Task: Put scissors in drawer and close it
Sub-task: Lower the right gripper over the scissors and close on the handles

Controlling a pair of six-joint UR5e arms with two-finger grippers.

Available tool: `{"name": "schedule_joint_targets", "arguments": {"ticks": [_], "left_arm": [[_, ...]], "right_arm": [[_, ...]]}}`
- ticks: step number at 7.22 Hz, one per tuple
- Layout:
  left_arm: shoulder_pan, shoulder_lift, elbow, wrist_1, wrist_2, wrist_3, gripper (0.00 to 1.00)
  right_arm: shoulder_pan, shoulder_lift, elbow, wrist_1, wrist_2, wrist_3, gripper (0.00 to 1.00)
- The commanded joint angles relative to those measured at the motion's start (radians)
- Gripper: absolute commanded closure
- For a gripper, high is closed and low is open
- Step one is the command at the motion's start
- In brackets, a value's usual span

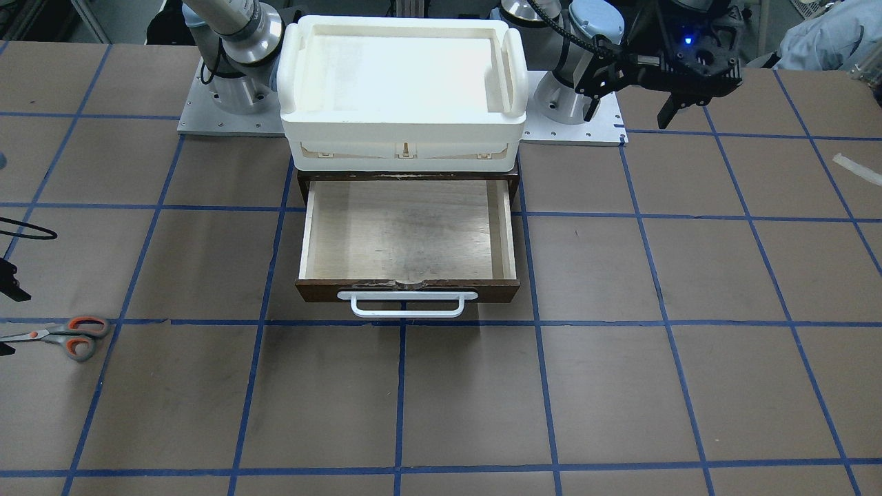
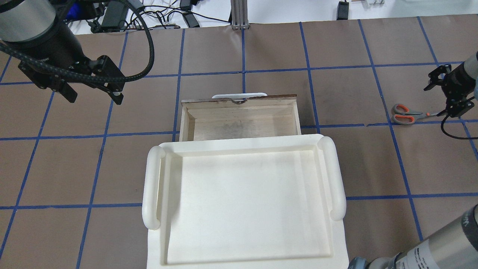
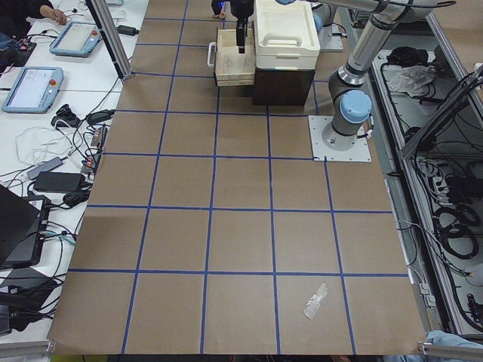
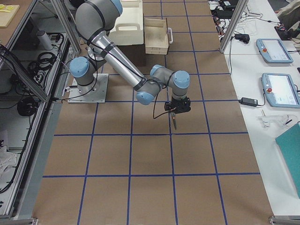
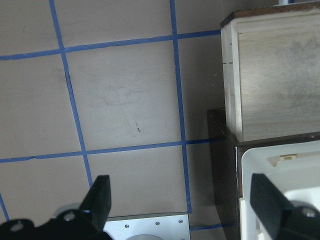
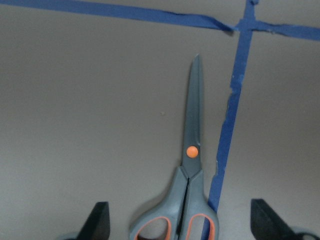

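Scissors lie flat on the brown desk, blades together, their grey handles with orange inner loops pointing towards the drawer, well apart from it on the robot's right side. A strip of blue grid tape runs just beside the blades.

The right end effector hangs over the scissors, released: in the wrist view its two dark fingers stand wide apart, one either side of the handles, and grip nothing. How far above the desk it hangs cannot be told.

The drawer is pulled out towards the operators' side, its pale plywood floor showing, its dark brown front and white bar handle facing away from the robot. It slides from a dark brown cabinet that carries a white plastic tray-shaped box on top.

On the other side of the cabinet the left end effector is raised above the desk near the robot's base plate, also released, fingers spread with nothing between them. A pale scrap lies on the desk far out on the robot's left
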State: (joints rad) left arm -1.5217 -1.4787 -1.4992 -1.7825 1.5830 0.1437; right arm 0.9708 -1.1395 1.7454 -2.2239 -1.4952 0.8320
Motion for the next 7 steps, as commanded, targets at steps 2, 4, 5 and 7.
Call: {"name": "schedule_joint_targets", "arguments": {"ticks": [2,4,5,7], "left_arm": [[0.0,0.0,0.0,0.0,0.0,0.0,0.0],[0.0,0.0,-0.001,0.0,0.0,0.0,0.0],[0.0,0.0,-0.001,0.0,0.0,0.0,0.0],[0.0,0.0,0.001,0.0,0.0,0.0,0.0]], "right_arm": [[0.0,0.024,0.032,-0.019,0.049,0.039,0.01],[0.0,0.049,0.036,-0.016,0.043,0.077,0.04],[0.0,0.047,0.037,0.002,0.029,0.181,0.1],[0.0,0.061,0.037,-0.008,0.006,0.159,0.11]]}}
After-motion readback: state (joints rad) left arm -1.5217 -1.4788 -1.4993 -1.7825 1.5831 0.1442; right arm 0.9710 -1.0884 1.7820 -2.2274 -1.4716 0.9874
